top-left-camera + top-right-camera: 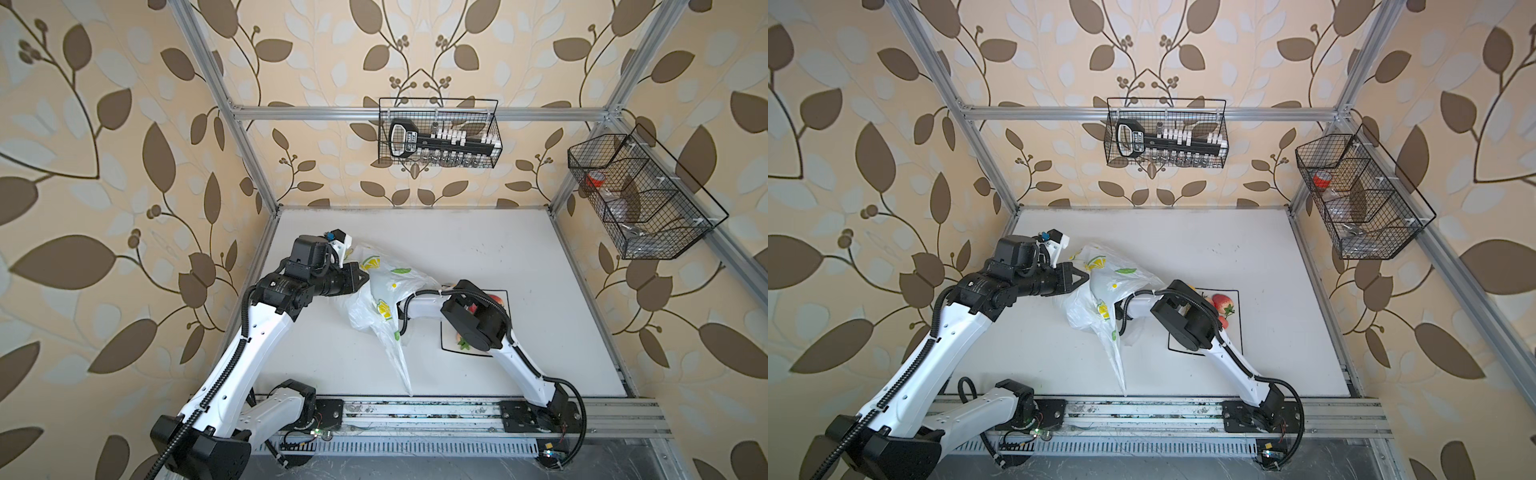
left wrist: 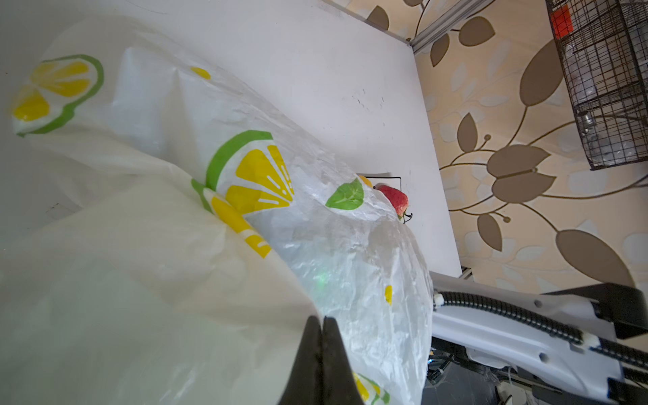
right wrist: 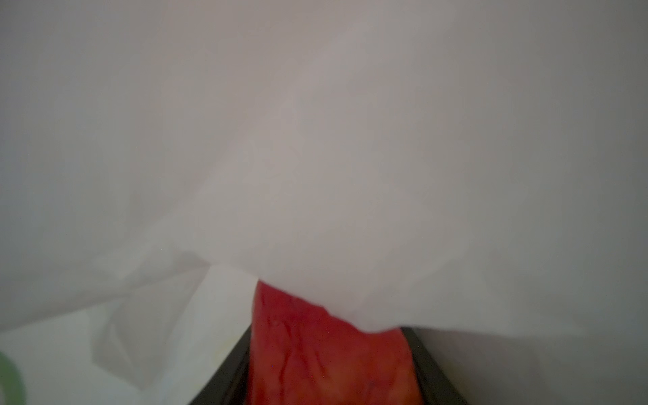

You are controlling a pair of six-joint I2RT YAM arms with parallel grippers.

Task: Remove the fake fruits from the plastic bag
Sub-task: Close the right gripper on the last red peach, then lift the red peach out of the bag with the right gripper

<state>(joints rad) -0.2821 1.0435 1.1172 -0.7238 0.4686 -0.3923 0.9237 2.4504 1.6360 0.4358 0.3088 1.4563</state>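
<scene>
The plastic bag (image 1: 390, 291) (image 1: 1100, 286), white with lemon-slice prints, hangs crumpled over the table's middle. My left gripper (image 1: 365, 277) (image 1: 1086, 275) (image 2: 322, 319) is shut on a fold of the bag (image 2: 245, 210) and holds it up. My right arm reaches into the bag, so the right gripper is hidden in both top views. In the right wrist view the right gripper (image 3: 328, 336) is closed on a red fake fruit (image 3: 326, 354) under the bag's film (image 3: 315, 140). More fake fruits, such as a strawberry (image 1: 1223, 303) (image 2: 396, 201), lie on a square black-rimmed plate (image 1: 1235, 332) (image 1: 442, 332).
A wire basket (image 1: 438, 133) with a black tool hangs on the back frame. Another wire basket (image 1: 640, 195) hangs on the right frame. The arms' metal base rail (image 1: 415, 409) runs along the table's front edge. My right arm (image 1: 478, 320) covers much of the plate.
</scene>
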